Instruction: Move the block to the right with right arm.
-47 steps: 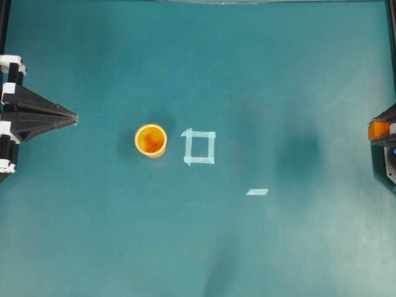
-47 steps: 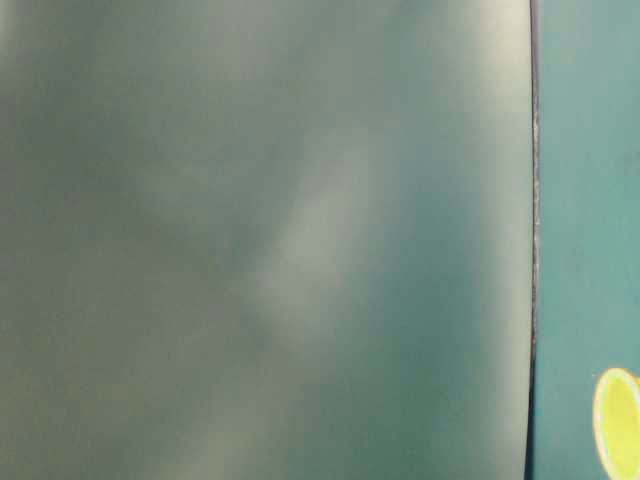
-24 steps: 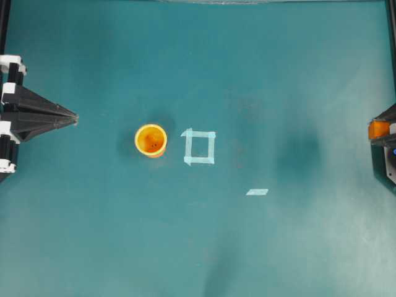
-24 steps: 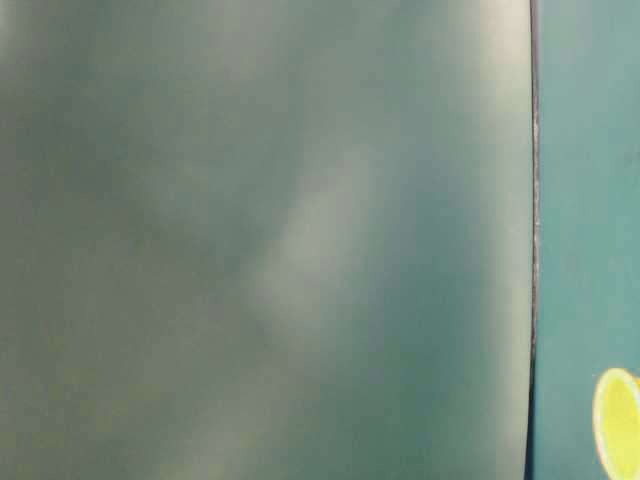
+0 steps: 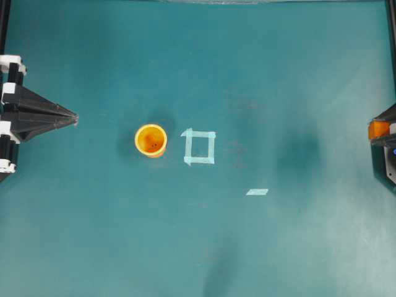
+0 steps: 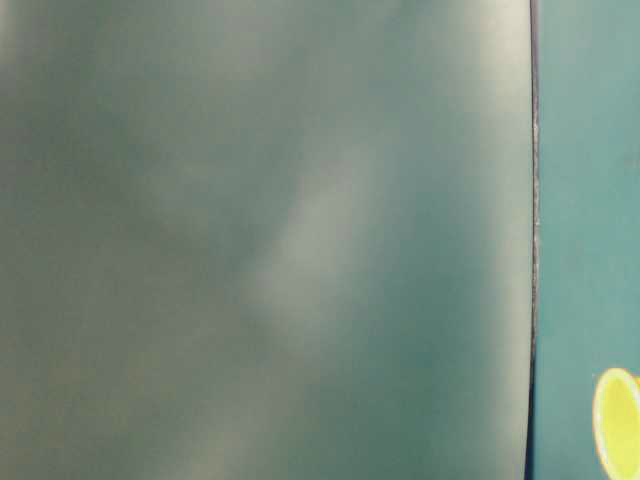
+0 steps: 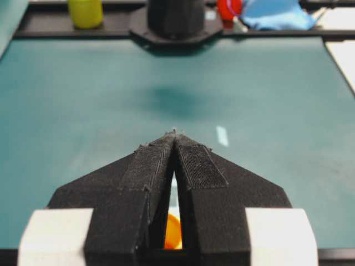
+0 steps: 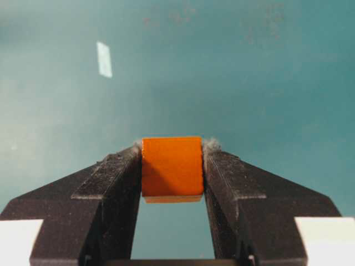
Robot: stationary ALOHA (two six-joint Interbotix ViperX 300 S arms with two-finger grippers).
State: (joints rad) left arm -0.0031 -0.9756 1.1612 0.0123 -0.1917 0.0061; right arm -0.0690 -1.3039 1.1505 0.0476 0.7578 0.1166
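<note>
block [image 8: 172, 166] clamped in right hand [image 8: 172, 160] above the table [image 8: 249, 83].

A round yellow-orange cup [image 5: 151, 140] is being seen standing upright on the teal worktop [image 5: 278, 74], well apart from both hands and nearer the left hand than the right one. Just beside the cup, on the side facing the right hand, a square outline of pale blue tape [image 5: 199, 147] is lying flat. A short strip of pale tape [image 5: 257, 192] is lying farther toward the right hand, apart from the square. In the left wrist view, a yellow container [image 7: 85, 12], a red object [image 7: 228, 8] and a blue cloth [image 7: 275, 14] are being shown beyond the far edge of the worktop, far ahead of the left hand.
</note>
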